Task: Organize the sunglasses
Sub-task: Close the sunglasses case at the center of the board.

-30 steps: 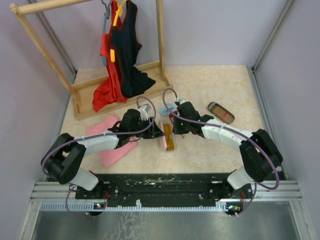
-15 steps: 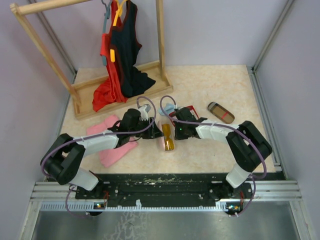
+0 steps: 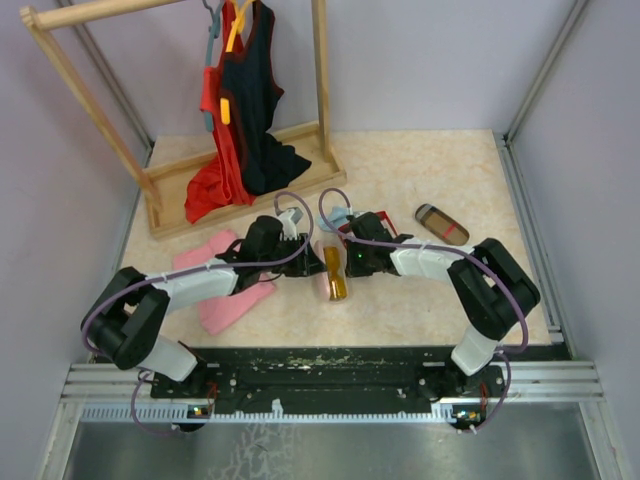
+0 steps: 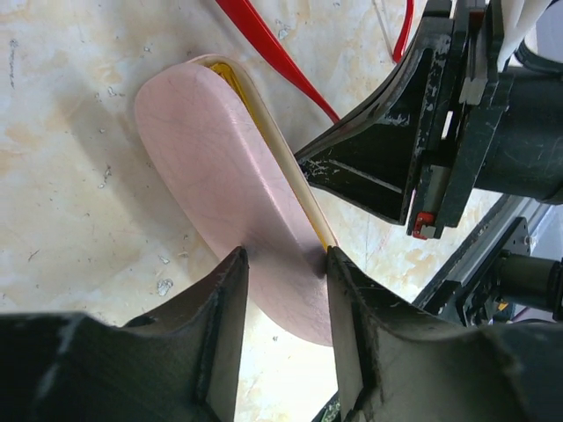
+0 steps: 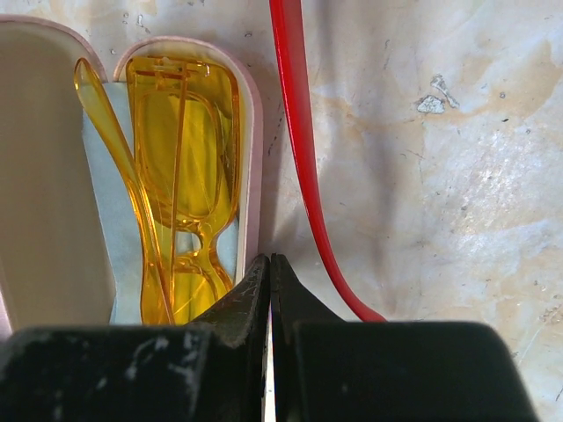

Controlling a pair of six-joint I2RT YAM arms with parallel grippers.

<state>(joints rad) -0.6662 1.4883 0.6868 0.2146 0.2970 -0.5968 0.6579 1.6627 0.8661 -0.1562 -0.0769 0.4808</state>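
The orange-yellow sunglasses (image 5: 180, 176) lie folded inside the open pink case (image 5: 252, 167), on a light blue cloth (image 5: 98, 220); from above these sunglasses (image 3: 336, 272) sit between the two arms. My left gripper (image 4: 286, 264) holds the end of the case's pink lid (image 4: 220, 167), one finger on each side. My right gripper (image 5: 270, 264) is shut and empty, its tips against the outer rim of the case's tray. The same right gripper (image 4: 303, 160) shows beside the case in the left wrist view. A red temple of the red sunglasses (image 5: 296, 132) lies on the table just right of the case.
A brown red-striped case (image 3: 441, 224) lies at the right. A pink cloth (image 3: 225, 280) lies under my left arm. A wooden clothes rack (image 3: 322, 80) with red and black garments (image 3: 240, 120) stands at the back left. Another light blue cloth (image 3: 337, 215) peeks out behind the grippers.
My right gripper has shut and shifted to the case's right rim. The left gripper has kept its hold on the lid without moving.
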